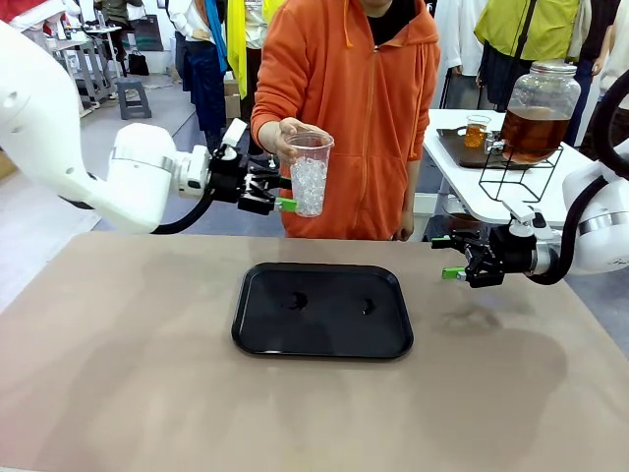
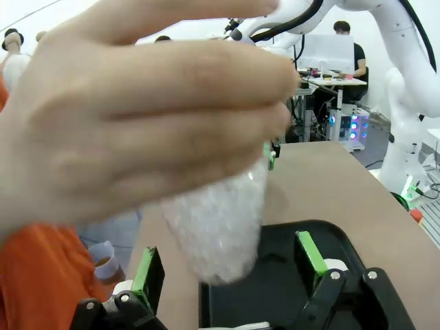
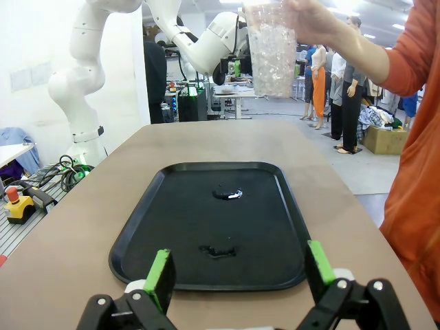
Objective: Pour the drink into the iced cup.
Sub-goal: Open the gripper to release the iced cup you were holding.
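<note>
My left gripper point(image 1: 280, 193) is standing open, fingers w/ green pads point(image 2: 148, 269) spread either side of the iced cup point(image 1: 310, 174) but not clamping it. The person's hand point(image 1: 285, 138) is gripping the cup near its rim, holding it upright in the air above the far edge of the black tray point(image 1: 322, 345). Cup is clear plastic, ice filling most of it. From my left wrist cam the hand point(image 2: 137, 117) is looming big & blurry over the cup point(image 2: 220, 227), pads sitting apart from the cup walls.

My right gripper point(image 1: 458, 258) is hovering open too, nothing betw. its fingers point(image 3: 160, 273), off the tray's right side & pointing across the tray point(image 3: 137, 234) toward the cup point(image 3: 271, 51). Two small wet spots are showing on the tray floor.

The drink point(image 1: 534, 133), amber-brown, is sitting in a big glass jar on a wire stand on the white side table point(image 1: 462, 192) behind my right arm, well apart from the cup. A small glass of the same amber liquid point(image 1: 477, 131) is standing just beside it on a dark tray.
</note>
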{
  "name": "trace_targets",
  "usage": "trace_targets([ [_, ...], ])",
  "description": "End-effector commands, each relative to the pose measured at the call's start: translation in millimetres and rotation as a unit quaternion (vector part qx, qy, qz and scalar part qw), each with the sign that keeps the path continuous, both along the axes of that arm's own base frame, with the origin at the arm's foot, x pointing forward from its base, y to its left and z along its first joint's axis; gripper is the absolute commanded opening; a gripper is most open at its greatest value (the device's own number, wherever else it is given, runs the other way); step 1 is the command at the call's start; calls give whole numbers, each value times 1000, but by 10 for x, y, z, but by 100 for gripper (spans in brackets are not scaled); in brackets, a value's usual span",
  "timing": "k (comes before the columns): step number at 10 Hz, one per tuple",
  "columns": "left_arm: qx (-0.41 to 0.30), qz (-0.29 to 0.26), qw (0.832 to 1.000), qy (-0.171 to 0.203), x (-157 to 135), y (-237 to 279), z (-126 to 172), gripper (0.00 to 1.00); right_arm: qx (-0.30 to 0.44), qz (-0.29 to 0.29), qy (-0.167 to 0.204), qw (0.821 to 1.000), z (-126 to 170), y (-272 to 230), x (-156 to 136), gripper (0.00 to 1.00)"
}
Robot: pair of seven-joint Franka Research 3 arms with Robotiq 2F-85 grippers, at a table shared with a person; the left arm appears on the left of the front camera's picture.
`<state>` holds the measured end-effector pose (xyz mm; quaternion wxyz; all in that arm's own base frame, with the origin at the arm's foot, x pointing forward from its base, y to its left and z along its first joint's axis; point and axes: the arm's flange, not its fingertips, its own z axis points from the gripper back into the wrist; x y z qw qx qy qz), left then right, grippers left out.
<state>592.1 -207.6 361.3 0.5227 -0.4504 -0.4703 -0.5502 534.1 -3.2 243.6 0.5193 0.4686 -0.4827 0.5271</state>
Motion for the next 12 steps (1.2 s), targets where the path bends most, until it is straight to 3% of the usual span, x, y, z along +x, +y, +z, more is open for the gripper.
trace_targets([
  [1,-17,21,1000,-1,-269,322,-54,100,0,0,1,1000,24,9,4,100],
  [6,-17,28,999,-41,-550,1137,-492,100,0,0,1,1000,24,9,4,100],
  [12,-46,43,997,-34,-817,1794,-845,100,0,0,1,1000,24,9,4,100],
])
